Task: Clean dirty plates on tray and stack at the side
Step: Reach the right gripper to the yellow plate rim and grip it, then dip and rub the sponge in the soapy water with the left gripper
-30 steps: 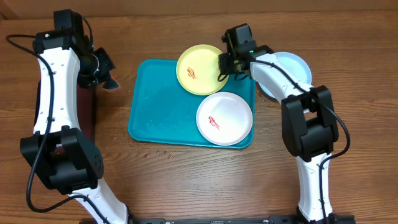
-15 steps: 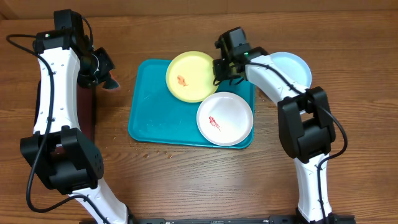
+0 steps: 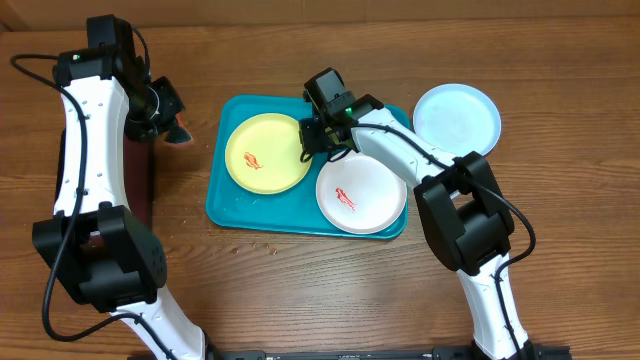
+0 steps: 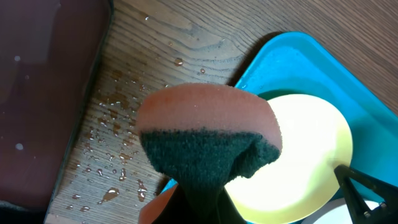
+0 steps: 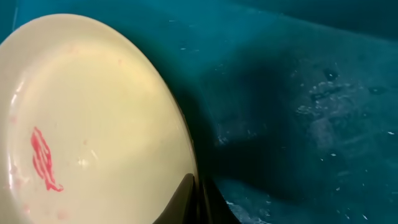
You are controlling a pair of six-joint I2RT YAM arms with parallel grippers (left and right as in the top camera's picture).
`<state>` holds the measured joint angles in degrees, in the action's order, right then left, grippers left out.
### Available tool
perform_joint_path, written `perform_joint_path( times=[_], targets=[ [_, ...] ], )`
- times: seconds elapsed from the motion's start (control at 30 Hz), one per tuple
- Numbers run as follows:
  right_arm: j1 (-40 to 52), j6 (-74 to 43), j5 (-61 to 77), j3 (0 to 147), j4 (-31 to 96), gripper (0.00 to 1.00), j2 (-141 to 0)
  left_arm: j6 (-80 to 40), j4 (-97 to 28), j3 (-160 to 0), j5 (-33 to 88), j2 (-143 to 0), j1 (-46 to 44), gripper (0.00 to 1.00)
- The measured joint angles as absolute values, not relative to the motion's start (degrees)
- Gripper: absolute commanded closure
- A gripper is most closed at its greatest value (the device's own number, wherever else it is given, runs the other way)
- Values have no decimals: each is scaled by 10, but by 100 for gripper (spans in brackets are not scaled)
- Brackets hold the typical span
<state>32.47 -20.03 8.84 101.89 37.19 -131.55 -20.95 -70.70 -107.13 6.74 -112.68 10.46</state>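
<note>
Right claw: jaws closed tight on the right rim of the yellow-green plate. The wrist view shows the dark fingertips pinching the plate's edge above the tray floor.

Left claw: closed on a sponge that is orange-pink on top with a dark green scouring face below. It hangs over the table between the maroon tray and the teal tray's left edge, and the sponge touches neither. The fingers themselves are mostly hidden behind the sponge in the wrist view.

Yellow-green plate: on the left half of the tray, its held side tilted slightly off the tray floor. There is a red smear left of its centre.

White plate: flat in the tray's lower right part, just beside the yellow-green plate. It has a red mark near its middle.

Pale blue plate: off the tray, lying flat on the table just beyond the tray's upper right corner.

Tray: teal, rectangular with rounded corners, at the centre of the table, with faint wet streaks on its floor.

Maroon tray: dark, along the table's left side, partly under the left arm.

Water drops: scattered on the wood between the maroon tray and the teal tray.
</note>
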Motion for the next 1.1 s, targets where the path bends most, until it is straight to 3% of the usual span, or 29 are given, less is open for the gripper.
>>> perform_joint_path(
  times=[0.37,0.4,0.47,0.6,0.7,0.9,1.1],
  targets=[
    [340,-287,43,1019,401,96,-1315,-245,-701,-1049,2,-1127,130,96],
    [343,-289,40,1019,401,94,-1315,-245,-698,-1044,0,-1127,135,96],
    [348,-294,37,1019,396,72,-1315,-248,-697,-1034,-3,-1127,145,96],
    [361,-284,25,1018,378,68,-1317,-251,-698,-1018,-9,-1127,163,96],
    [364,-264,21,1018,366,69,-1317,-251,-697,-1016,-10,-1127,166,96],
    [364,-238,15,1018,365,91,-1317,-251,-691,-1015,-15,-1127,166,96],
    [364,-233,13,1018,373,94,-1317,-251,-650,-980,-32,-1127,175,96]
  ],
)
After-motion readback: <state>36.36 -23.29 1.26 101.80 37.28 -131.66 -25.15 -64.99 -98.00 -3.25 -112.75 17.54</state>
